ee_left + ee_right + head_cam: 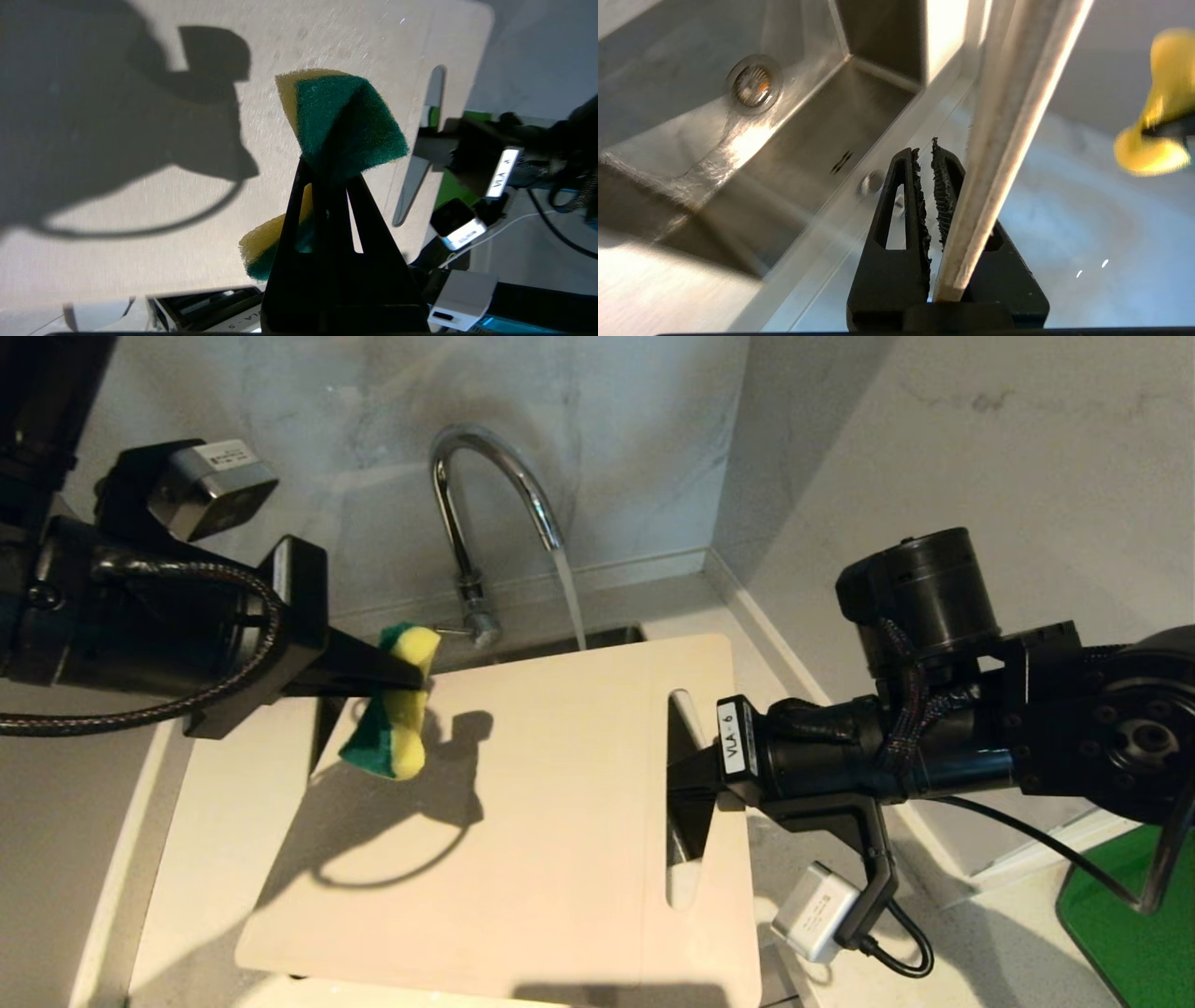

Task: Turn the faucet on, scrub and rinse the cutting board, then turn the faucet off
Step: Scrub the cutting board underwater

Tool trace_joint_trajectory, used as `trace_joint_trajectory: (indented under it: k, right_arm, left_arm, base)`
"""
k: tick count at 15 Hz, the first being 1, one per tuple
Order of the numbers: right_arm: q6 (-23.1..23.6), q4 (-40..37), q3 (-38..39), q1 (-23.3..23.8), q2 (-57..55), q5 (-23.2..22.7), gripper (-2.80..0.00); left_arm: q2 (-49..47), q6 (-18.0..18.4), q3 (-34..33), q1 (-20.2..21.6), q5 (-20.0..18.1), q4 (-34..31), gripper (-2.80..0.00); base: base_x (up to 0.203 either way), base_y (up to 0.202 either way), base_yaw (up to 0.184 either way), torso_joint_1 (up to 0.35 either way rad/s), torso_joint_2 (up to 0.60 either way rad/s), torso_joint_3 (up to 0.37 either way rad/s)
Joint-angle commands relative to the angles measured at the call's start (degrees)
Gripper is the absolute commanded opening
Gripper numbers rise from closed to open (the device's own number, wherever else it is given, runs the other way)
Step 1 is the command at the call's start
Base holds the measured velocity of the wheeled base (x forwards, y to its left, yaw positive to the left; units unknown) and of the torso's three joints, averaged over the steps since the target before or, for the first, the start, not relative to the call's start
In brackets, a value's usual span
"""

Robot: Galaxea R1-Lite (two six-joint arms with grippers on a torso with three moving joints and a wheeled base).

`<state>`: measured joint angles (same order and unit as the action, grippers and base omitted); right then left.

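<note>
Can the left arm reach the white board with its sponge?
Probably yes. The left gripper, shut on the sponge, hangs just above the cutting board with nothing between them. The right gripper holds the board by its slot edge, off to the side.

The cutting board covers the sink (faucet rising behind), its face bare.

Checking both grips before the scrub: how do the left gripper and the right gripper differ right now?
The left gripper is shut on the green-and-yellow sponge, pinching it at its middle above the cutting board; the right gripper is shut on the board's edge by the slot handle. The left reaches in from the board's left side, the right from its right side. Both are closed on something, with black fingers.
</note>
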<state>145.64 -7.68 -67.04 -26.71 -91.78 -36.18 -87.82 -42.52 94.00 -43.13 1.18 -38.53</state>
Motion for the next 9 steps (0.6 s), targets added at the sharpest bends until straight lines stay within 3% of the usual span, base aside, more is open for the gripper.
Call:
trace_joint_trajectory:
  k: [1,4,9]
  right_arm:
    - [0.8,-0.1,0.2,-0.1,0.0,-0.3,-2.8]
    - [0.8,-0.1,0.2,-0.1,0.3,-0.3,-2.8]
    - [0.6,-0.1,0.9,-0.1,1.0,-0.3,-2.8]
  left_arm:
    - [-5.3,0.0,2.4,0.2,1.4,-0.2,-2.8]
    - [-11.6,0.4,6.4,0.5,6.5,-0.3,-2.8]
    - [-17.0,0.8,8.8,1.6,8.0,-0.2,-2.8]
  base:
    - [0.0,0.0,0.0,0.0,0.0,0.0]
    - [0.0,0.0,0.0,0.0,0.0,0.0]
    - [0.0,0.0,0.0,0.0,0.0,0.0]
